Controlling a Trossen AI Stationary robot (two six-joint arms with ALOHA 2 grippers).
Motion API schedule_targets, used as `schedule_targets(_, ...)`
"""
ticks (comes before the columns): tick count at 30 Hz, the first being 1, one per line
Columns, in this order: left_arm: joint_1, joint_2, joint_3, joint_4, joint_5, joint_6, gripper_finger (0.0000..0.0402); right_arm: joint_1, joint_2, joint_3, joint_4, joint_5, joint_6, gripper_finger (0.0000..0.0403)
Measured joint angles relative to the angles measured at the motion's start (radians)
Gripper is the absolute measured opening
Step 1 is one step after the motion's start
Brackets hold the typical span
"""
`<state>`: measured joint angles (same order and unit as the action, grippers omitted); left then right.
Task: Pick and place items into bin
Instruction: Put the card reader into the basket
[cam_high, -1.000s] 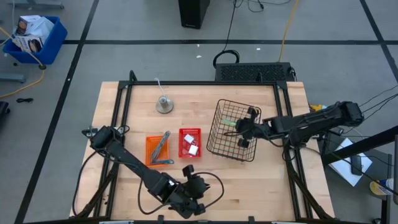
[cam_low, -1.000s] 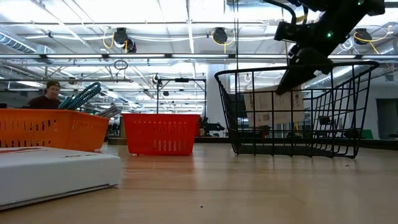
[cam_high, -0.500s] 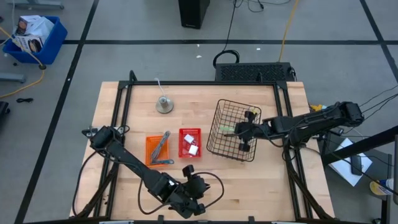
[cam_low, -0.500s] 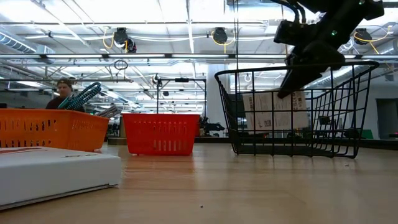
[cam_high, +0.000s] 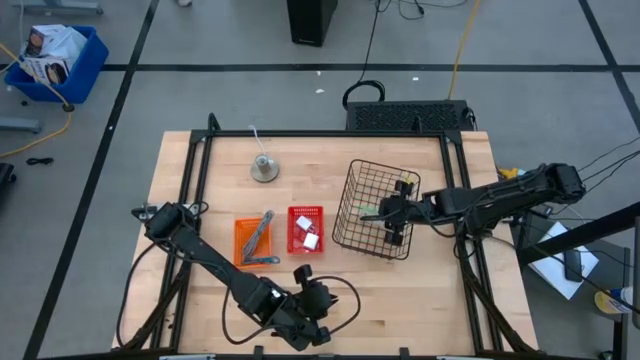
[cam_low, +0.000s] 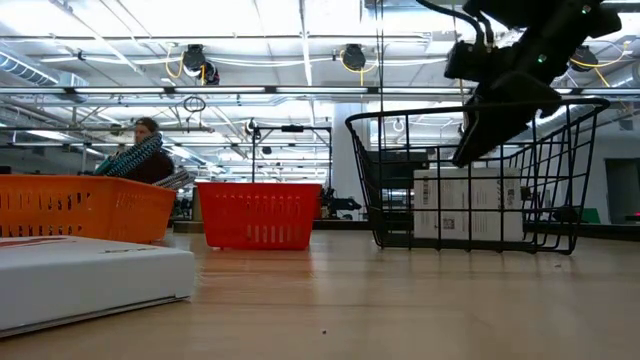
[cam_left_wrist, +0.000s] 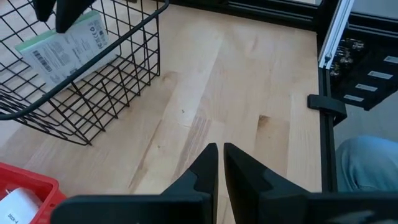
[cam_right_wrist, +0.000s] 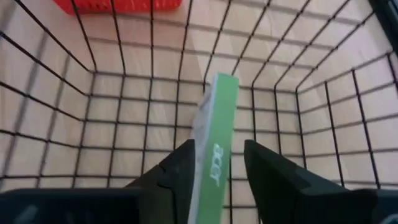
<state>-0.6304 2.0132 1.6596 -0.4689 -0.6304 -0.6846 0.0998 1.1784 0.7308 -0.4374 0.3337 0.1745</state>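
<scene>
Two dark arms show: the left gripper (cam_high: 312, 300) sits low centre over the wooden worktop (cam_high: 430, 290), jaws pressed together. Right of centre, the right gripper (cam_high: 385, 212), jaws spread, hangs inside the black wire basket (cam_high: 352, 180) over a released white-and-green card (cam_right_wrist: 219, 124) standing there.

A black wire basket (cam_high: 350, 215) holds a white box with a green edge (cam_right_wrist: 219, 134). An orange bin (cam_high: 243, 240) and a red bin (cam_high: 305, 214) sit on the pale wooden worktop (cam_high: 300, 180).

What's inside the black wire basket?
Inside the black wire basket a flat white box with a green edge leans on its edge, printed labels showing. The right hand hangs open just above it. What's under the box is covered.
</scene>
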Motion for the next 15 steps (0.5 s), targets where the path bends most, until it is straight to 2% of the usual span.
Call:
schedule_targets(8,-0.002,0.0,0.0,-0.009,-0.005,0.022,0.0031,0.027,0.0,-0.01,0.046,0.062,-0.014,0.0137)
schedule_targets(15,-0.005,0.0,0.0,-0.005,-0.073,0.054,0.0031,0.086,-0.014,-0.01,0.095,0.172,-0.066,0.0124)
